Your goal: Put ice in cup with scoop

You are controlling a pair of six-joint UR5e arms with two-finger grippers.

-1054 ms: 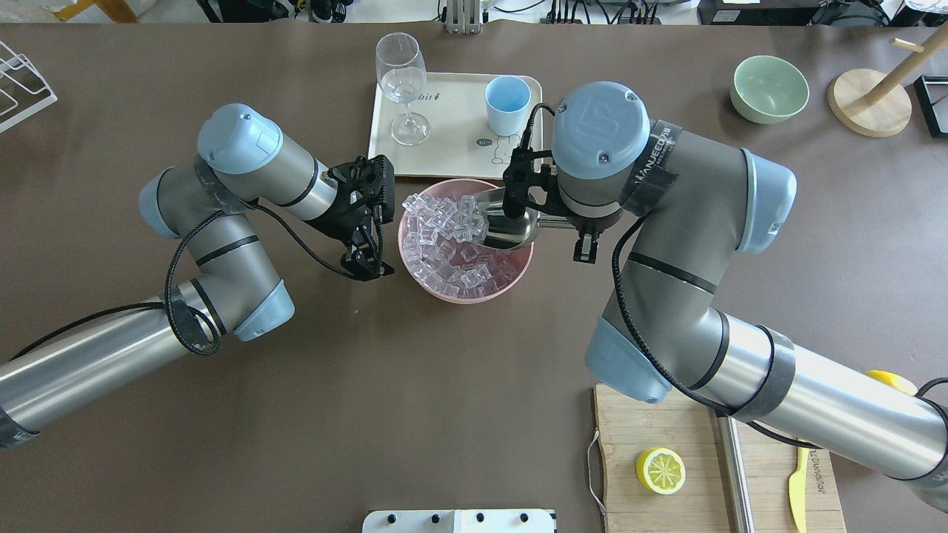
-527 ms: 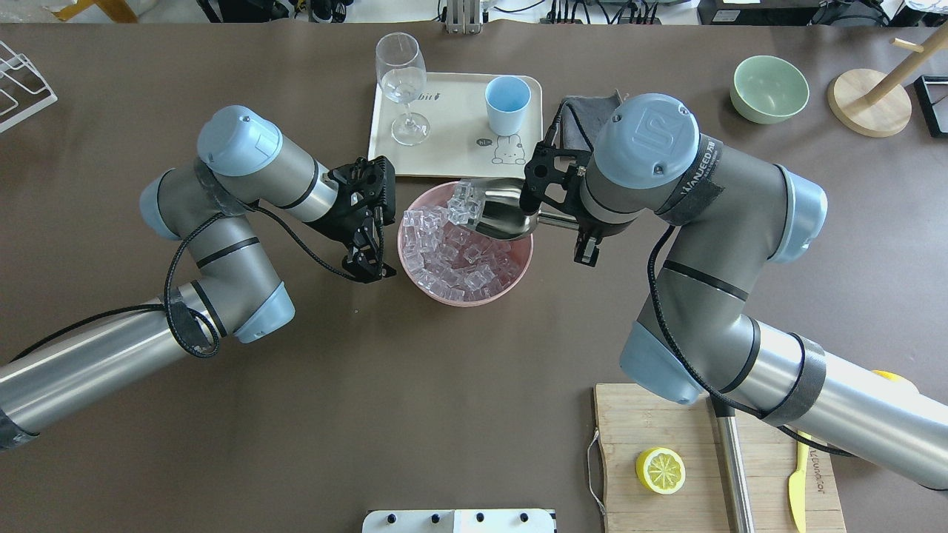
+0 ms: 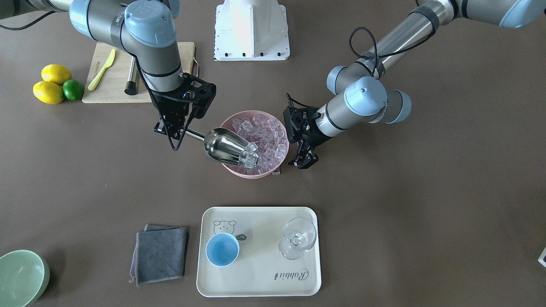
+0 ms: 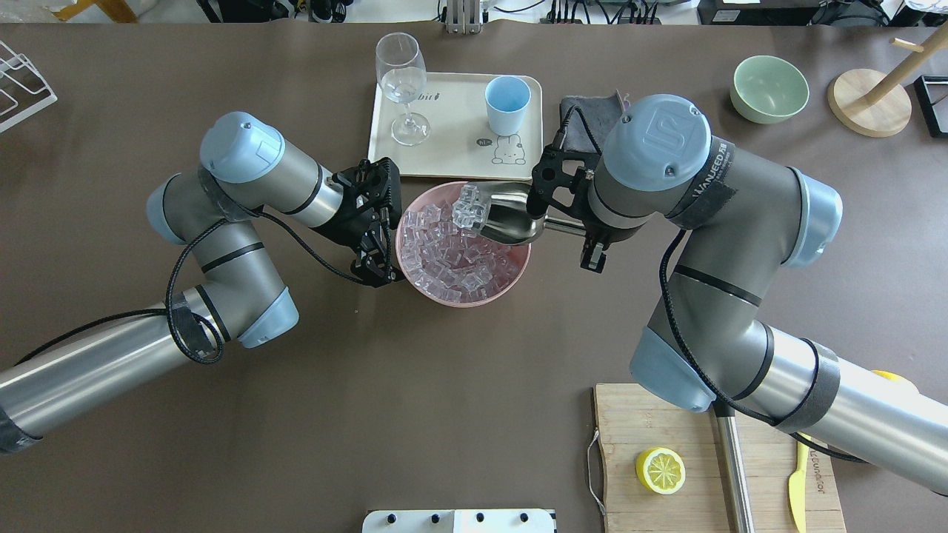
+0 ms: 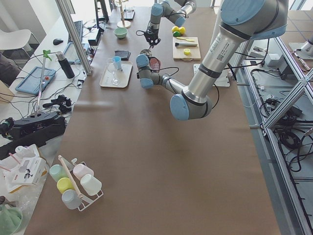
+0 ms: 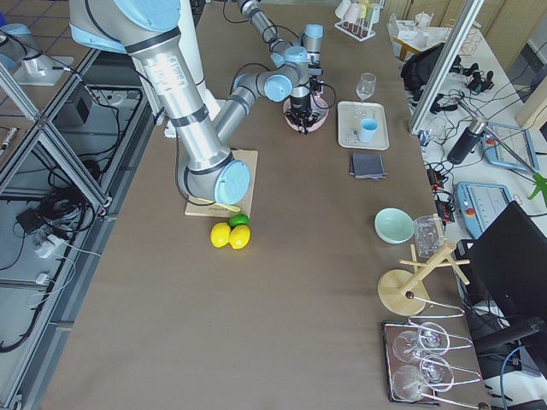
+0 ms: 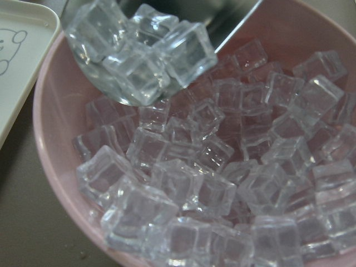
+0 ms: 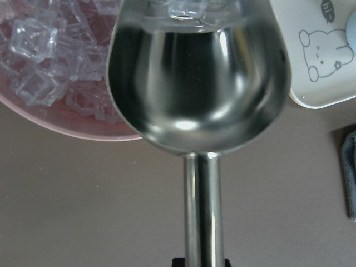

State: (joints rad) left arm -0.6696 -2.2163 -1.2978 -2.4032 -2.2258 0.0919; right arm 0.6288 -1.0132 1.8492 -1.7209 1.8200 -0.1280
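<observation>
My right gripper [image 4: 580, 229] is shut on the handle of the steel scoop [image 4: 507, 215]. It holds the scoop over the far right rim of the pink bowl [image 4: 474, 300]. A few clear ice cubes [image 4: 468, 207] sit at the scoop's open front, as the left wrist view [image 7: 139, 50] also shows. Many more ice cubes [image 3: 266, 132] fill the bowl. The light-blue cup [image 4: 507, 104] stands empty on the cream tray [image 4: 452, 148] beyond the bowl. My left gripper [image 4: 379, 275] is right beside the bowl's left rim. Its fingers are open and hold nothing.
A clear stemmed glass [image 4: 402, 81] stands on the tray's left. A grey cloth [image 3: 161, 253] lies right of the tray. A green bowl [image 4: 769, 89] and a wooden stand are at the far right. A cutting board [image 4: 666, 459] with a lemon half is near right.
My right arm has tilted the scoop up out of the ice with a few cubes in it. My left gripper has moved closer to the bowl.
</observation>
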